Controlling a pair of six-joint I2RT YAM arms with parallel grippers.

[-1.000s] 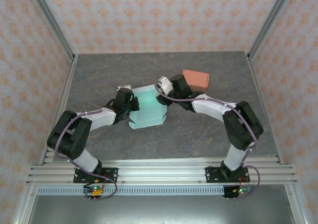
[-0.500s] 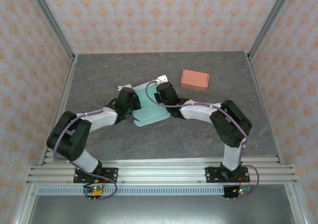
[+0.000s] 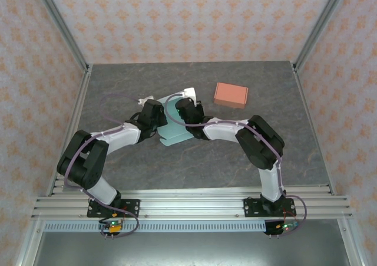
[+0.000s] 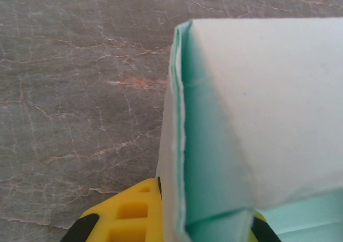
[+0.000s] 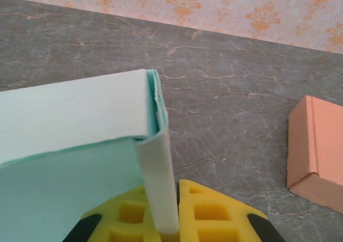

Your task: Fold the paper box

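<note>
The paper box [image 3: 175,130] is a mint-green sheet with white outer faces, lying mid-table between both arms with its sides folded up. My left gripper [image 3: 155,115] is shut on its left wall; in the left wrist view that wall [image 4: 182,145] rises from between the yellow fingers [image 4: 126,218]. My right gripper [image 3: 183,110] is shut on the right wall. In the right wrist view this wall is a white strip [image 5: 158,183] pinched between yellow fingers [image 5: 214,215], with the folded top panel [image 5: 75,113] bending away to the left.
A closed orange box [image 3: 231,94] sits on the grey stone-patterned table to the right of the grippers, also at the right edge of the right wrist view as the orange box [image 5: 316,156]. Patterned walls enclose the table on three sides.
My right gripper moved slightly toward the back at the paper box's right wall and closed on it. The sheet is folded narrower and shifted slightly toward the back.
</note>
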